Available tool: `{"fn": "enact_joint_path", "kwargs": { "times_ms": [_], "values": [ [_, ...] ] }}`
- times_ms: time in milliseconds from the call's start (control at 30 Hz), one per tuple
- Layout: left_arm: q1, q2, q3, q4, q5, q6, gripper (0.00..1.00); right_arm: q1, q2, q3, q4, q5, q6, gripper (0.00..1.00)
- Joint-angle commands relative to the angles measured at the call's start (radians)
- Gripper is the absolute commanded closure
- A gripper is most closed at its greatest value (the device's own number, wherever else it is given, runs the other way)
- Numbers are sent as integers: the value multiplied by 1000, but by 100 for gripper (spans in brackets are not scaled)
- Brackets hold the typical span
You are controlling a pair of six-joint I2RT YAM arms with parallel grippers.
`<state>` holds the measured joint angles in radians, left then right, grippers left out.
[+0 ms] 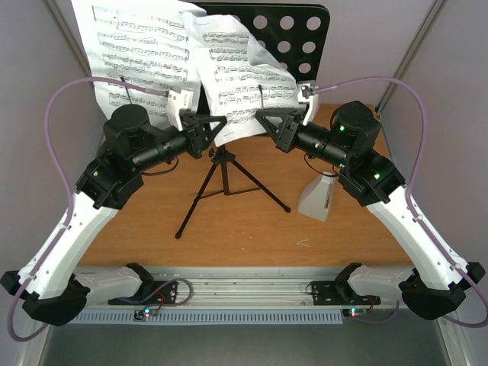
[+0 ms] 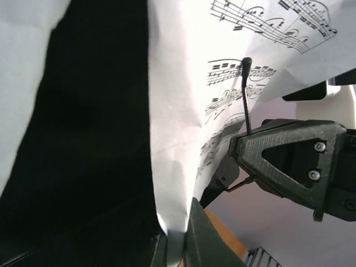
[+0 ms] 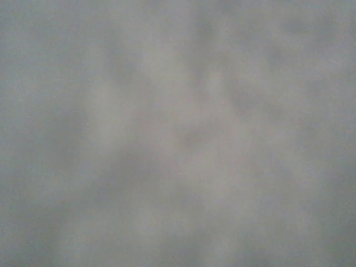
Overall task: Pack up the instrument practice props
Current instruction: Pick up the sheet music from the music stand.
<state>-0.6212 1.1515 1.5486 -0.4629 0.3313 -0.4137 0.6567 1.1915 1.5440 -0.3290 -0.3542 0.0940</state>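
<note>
White sheet of music [image 1: 236, 76], black printed notes, between left gripper [image 1: 219, 124] jaws.

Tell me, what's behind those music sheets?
A black stand desk with round holes; only its upper right part and a strip between the music sheets show. Most of the desk is covered by paper. Below, its tripod legs stand on the table.

The left arm [image 1: 53, 244] and right arm [image 1: 427, 236] are white-and-black, trailing lilac cables [image 1: 47, 114].
</note>
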Motion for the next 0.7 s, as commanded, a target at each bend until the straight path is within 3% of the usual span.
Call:
{"fn": "enact_joint_path", "kwargs": {
  "times_ms": [0, 67, 667],
  "values": [
    [6, -24, -12, 71, 8, 7, 96, 12, -26, -8, 27, -27, -6, 98],
    [6, -29, -16, 67, -4, 11, 99, 12, -26, -9, 25, -26, -18, 99],
    [5, -85, 7, -34, -95, 33, 100, 12, -48, -64, 111, -102, -142, 99]
  ]
}}
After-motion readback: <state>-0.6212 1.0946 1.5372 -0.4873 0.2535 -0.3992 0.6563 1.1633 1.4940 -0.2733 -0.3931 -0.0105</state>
